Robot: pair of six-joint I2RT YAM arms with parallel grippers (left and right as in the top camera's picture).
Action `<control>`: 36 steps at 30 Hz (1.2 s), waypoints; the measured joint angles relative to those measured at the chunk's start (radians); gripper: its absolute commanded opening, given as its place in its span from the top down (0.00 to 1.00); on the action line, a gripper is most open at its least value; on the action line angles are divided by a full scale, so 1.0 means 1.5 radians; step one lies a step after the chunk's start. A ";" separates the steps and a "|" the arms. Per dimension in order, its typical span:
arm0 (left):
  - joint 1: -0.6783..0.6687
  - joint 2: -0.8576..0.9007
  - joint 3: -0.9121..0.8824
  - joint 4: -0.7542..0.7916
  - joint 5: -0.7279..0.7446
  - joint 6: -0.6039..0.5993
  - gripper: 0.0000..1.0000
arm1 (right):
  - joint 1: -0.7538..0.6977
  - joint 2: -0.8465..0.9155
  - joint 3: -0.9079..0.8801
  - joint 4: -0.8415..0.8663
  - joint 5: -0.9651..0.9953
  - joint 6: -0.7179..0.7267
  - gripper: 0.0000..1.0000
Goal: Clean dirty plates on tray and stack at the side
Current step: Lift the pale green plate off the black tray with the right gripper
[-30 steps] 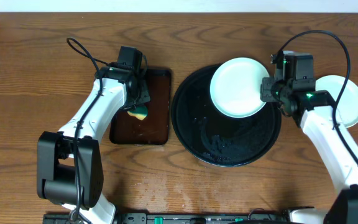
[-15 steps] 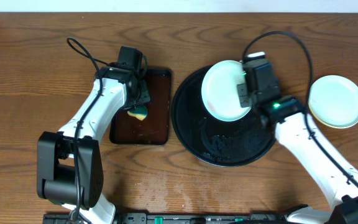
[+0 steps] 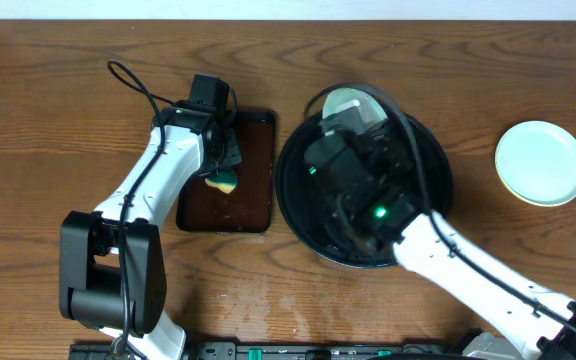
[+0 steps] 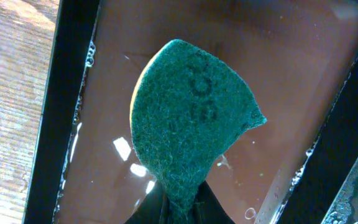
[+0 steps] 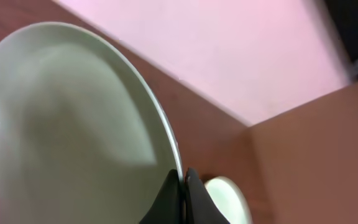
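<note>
Right arm (image 3: pixel 448 255) comes in from the near right and crosses over the black tray (image 3: pixel 298 212). Right jaws are pinching the plate (image 5: pixel 73 124) by its rim: wrist view shows both tips closed on the edge, with the plate tilted steeply, close to standing on edge. The face toward that camera is plain pale mint. Overhead shows only a sliver of the plate at the tray's far side, the rest is under the wrist. Can't tell if its lower edge touches the tray. Black tray is wet, with droplets across its near half. Second plate (image 3: pixel 541 163) lies flat on the surface (image 3: pixel 48 120), right of the black tray and well apart from it. It has a yellowish tint along its near rim, can't tell if it's one plate or a stack. It also shows small and blurred past the tips in the right wrist view. Left arm (image 3: pixel 158 170) sits over the brown tray (image 3: pixel 253 200), which is just left of the black tray. Left jaws are pressed together on the sponge (image 4: pixel 191 124), gripping its narrow end. Green scouring face is toward the wrist camera, with a yellow layer visible at its left edge. Brown tray holds a film of water with bubbles along its walls. Sponge is over the tray's near half, can't tell if it touches the water.
</note>
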 measured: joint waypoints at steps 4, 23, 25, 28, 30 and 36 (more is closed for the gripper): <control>0.000 0.000 0.000 0.000 0.000 0.000 0.92 | 0.038 0.000 0.001 0.060 0.086 -0.075 0.99; 0.000 0.000 0.000 0.000 0.000 0.000 0.93 | 0.057 0.000 0.001 0.094 0.160 -0.154 0.99; 0.000 0.000 0.000 0.000 0.000 0.000 0.92 | 0.061 0.000 0.001 0.093 0.160 -0.148 0.99; 0.000 0.000 0.000 0.000 0.000 0.000 0.93 | 0.061 0.000 0.001 0.075 0.137 -0.123 0.99; 0.000 0.000 0.000 0.000 0.000 0.000 0.92 | 0.061 0.000 0.001 0.064 0.116 -0.112 0.99; 0.000 0.000 0.000 0.000 0.000 0.000 0.92 | 0.049 0.000 0.002 0.043 0.068 -0.052 0.99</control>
